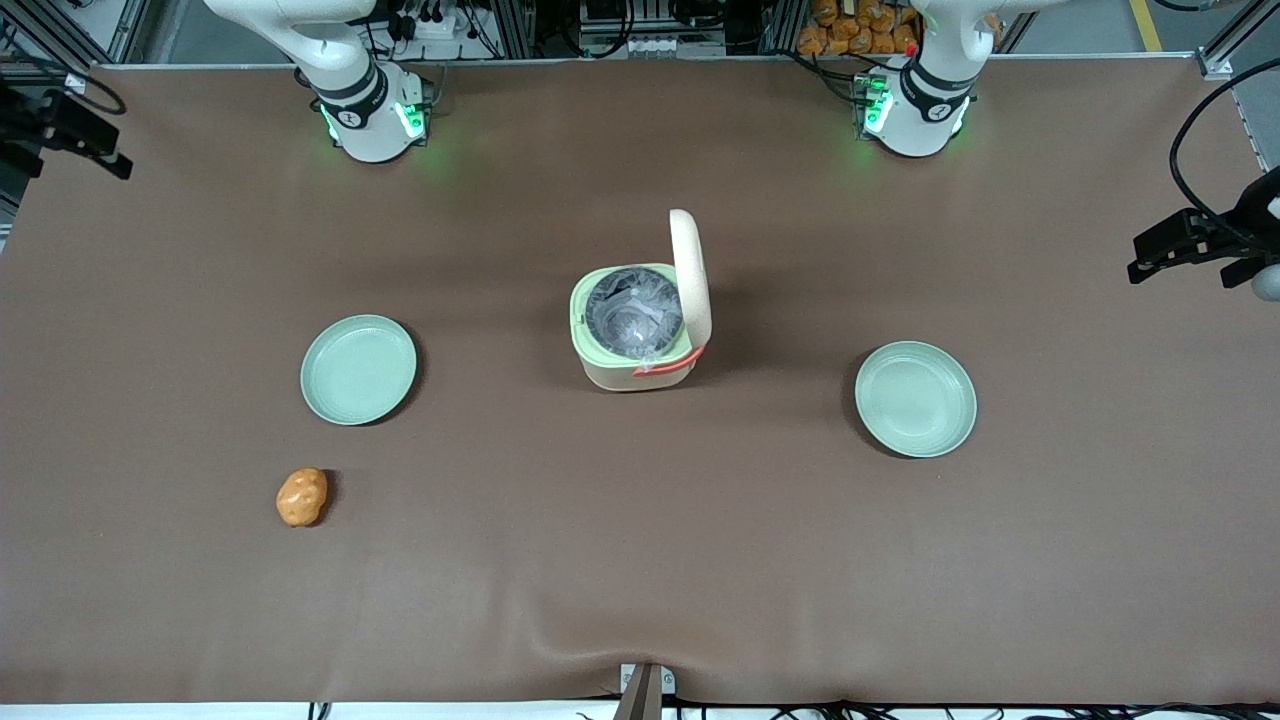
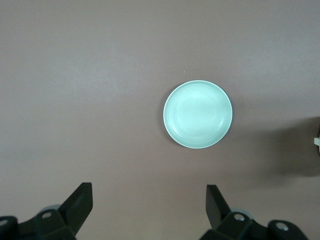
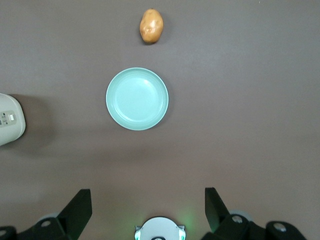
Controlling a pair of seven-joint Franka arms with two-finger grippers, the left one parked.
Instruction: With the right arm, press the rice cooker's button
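Observation:
The rice cooker (image 1: 632, 330) stands mid-table with its cream lid (image 1: 692, 270) swung up on edge and its dark inner pot exposed. The coral handle lies down on the side nearer the front camera. Only an edge of the cooker (image 3: 11, 120) shows in the right wrist view, with a small pale panel on it. I cannot tell whether that panel is the button. My right gripper (image 3: 147, 200) hangs open and empty, high above the table near the right arm's green-lit base (image 1: 372, 115), well away from the cooker toward the working arm's end.
One pale green plate (image 1: 358, 370) lies between the gripper and the cooker, and a potato (image 1: 301, 497) sits nearer the front camera than it. A second green plate (image 1: 915, 398) lies toward the parked arm's end.

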